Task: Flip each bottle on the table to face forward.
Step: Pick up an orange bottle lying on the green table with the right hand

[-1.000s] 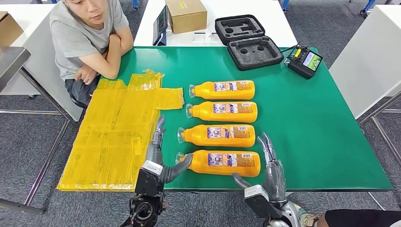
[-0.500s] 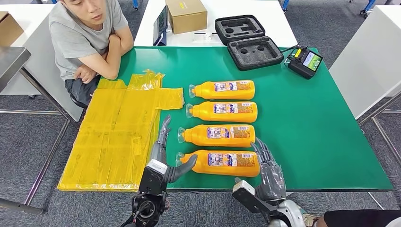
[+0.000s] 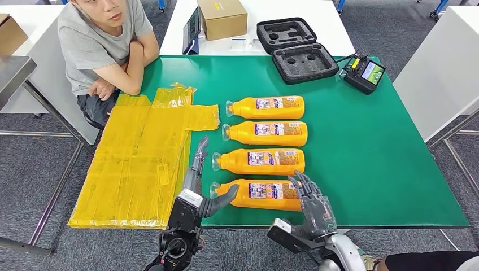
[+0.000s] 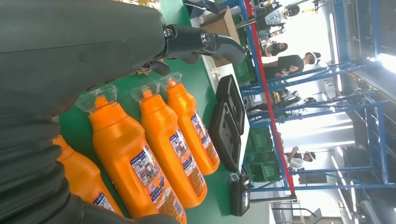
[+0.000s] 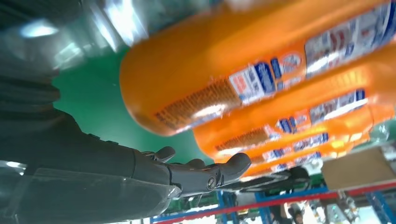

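near bottle [image 3: 262, 195] lies at table [image 3: 373, 164] front edge | left hand [image 3: 197, 186] open, thumb at neck | right hand [image 3: 313, 206] cups base, grip unclear | advice: roll both ends together

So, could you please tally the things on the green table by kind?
Orange bottles: 4
Yellow sheet: 1
Black foam case: 1
Handheld controller: 1
Total: 7
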{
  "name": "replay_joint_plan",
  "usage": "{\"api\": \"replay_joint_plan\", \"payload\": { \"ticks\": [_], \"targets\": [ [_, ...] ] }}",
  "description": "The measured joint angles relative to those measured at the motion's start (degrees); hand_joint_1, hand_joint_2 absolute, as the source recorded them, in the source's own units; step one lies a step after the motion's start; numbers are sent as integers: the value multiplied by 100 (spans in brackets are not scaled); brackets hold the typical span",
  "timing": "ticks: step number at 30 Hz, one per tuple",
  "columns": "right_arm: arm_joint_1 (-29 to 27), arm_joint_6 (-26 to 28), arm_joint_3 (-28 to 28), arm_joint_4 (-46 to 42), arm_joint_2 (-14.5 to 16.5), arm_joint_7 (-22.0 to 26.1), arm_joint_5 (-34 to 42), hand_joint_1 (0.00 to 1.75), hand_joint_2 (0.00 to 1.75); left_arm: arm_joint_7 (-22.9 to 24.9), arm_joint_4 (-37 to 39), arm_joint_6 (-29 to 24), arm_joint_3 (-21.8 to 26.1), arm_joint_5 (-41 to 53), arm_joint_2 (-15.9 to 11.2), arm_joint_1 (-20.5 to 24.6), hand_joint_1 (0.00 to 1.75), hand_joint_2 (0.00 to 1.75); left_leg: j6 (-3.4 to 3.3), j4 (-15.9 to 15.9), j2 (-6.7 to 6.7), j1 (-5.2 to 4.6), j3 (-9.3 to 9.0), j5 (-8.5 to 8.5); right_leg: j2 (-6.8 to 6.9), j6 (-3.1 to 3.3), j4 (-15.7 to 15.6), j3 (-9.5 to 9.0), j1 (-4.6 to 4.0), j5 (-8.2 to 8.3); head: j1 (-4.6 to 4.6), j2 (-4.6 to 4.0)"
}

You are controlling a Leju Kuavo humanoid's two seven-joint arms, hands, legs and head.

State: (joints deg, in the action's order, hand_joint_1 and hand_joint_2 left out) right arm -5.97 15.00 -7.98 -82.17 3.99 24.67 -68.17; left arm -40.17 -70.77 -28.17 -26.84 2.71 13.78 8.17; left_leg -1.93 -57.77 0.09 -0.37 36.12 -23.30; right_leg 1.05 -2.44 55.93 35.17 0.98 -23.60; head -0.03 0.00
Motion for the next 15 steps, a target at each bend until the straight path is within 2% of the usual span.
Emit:
{"api": "replay_joint_plan", "payload": {
  "ticks": [5,15],
  "targets": [
    [162,-128,248,226,-183,-108,-156,0,175,-2,-2,-37,-25,-4,-4,-16,0,175,0,0,0,0,0,1,0,0,0,0,0,1,1,0],
    [482,-49,615,610,-555,-370,-543,0,175,-1,-4,-39,-70,-23,-7,-30,0,175,0,0,0,0,-1,1,0,-1,0,-1,0,1,1,0]
  ]
}}
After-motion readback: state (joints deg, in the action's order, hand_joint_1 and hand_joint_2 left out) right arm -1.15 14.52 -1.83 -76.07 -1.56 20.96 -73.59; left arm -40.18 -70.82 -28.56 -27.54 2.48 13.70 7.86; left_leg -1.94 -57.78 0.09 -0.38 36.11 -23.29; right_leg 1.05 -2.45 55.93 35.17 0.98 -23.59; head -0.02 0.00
